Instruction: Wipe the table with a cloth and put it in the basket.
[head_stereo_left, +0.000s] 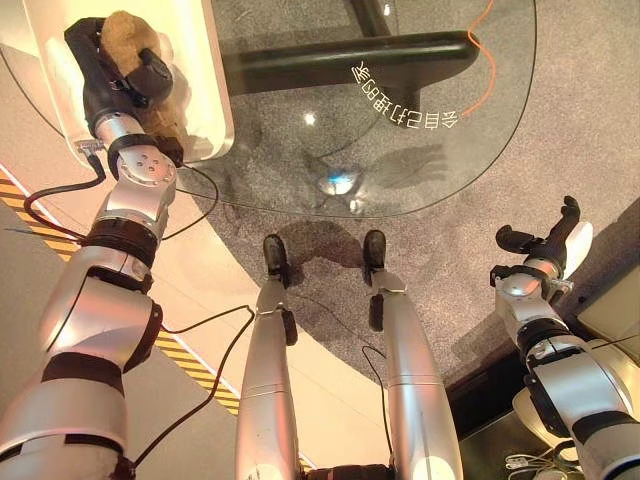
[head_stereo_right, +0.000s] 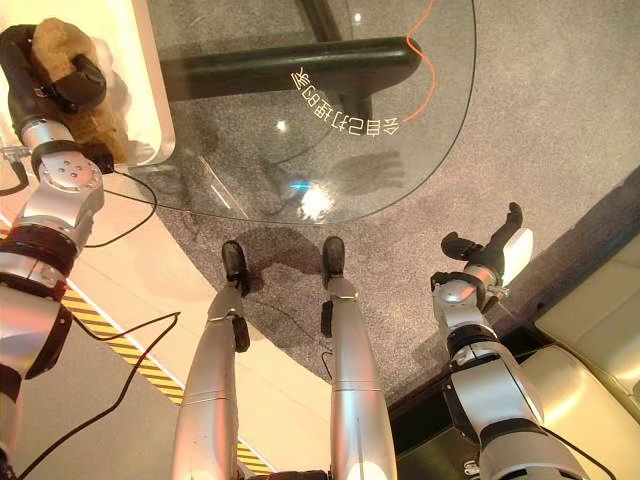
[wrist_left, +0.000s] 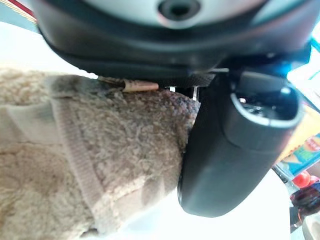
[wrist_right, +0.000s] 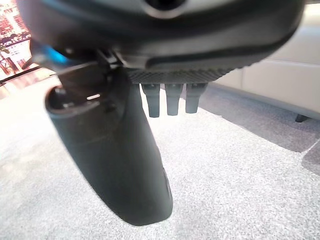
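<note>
Round glass table (head_stereo_left: 470, 150) over grey carpet (head_stereo_left: 590, 120); its curved near rim lies just ahead of the robot, with open carpet to the right. White basket (head_stereo_left: 215, 110) at the table's left edge, partly overlapping the glass. Left hand (head_stereo_left: 115, 75), fingers and thumb curled round the tan cloth (head_stereo_left: 125, 35), holds it over the basket. Right hand (head_stereo_left: 545, 240), fingers relaxed and empty, hangs over bare carpet, well apart from the table rim.
</note>
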